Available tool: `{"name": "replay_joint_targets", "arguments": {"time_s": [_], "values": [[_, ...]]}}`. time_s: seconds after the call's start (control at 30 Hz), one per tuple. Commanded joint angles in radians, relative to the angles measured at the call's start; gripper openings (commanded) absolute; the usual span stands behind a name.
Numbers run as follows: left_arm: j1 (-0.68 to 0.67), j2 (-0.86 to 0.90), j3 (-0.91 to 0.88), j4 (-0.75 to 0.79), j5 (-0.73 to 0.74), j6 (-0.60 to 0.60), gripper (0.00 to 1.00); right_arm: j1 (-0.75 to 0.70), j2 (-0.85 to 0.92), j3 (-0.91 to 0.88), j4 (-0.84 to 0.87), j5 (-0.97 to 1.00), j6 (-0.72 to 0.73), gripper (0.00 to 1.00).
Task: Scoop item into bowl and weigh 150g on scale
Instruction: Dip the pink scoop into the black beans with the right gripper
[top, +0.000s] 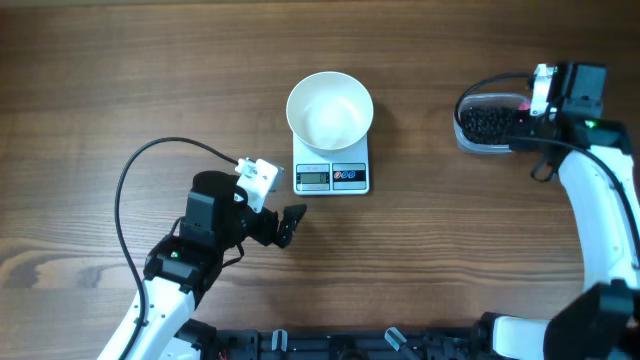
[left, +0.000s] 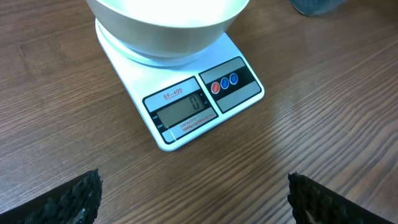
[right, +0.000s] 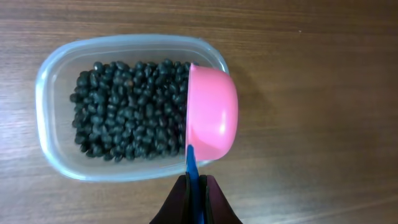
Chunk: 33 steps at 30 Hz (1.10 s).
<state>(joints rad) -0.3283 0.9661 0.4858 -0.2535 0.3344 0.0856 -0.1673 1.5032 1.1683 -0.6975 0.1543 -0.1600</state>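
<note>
We observe a brown wood-grain tabletop (top: 100, 60). Two things rest directly on it: the scale (top: 331, 177) near the middle, its display edge facing the arm bases, and a clear plastic tub (top: 462, 128) well apart, toward the right edge.

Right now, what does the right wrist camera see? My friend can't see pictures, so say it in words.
A pink scoop, held by its blue handle in the shut right gripper, is tipped on its side at the right end of a clear plastic tub. The tub holds small black beans and sits on a wooden table.
</note>
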Motion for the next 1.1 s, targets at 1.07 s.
{"name": "replay_joint_targets", "arguments": {"time_s": [1.07], "values": [[-0.002,0.003,0.023,0.003,-0.010,0.011,1.00,-0.281,0.213,0.001,-0.084,-0.717,0.059,0.04]]}}
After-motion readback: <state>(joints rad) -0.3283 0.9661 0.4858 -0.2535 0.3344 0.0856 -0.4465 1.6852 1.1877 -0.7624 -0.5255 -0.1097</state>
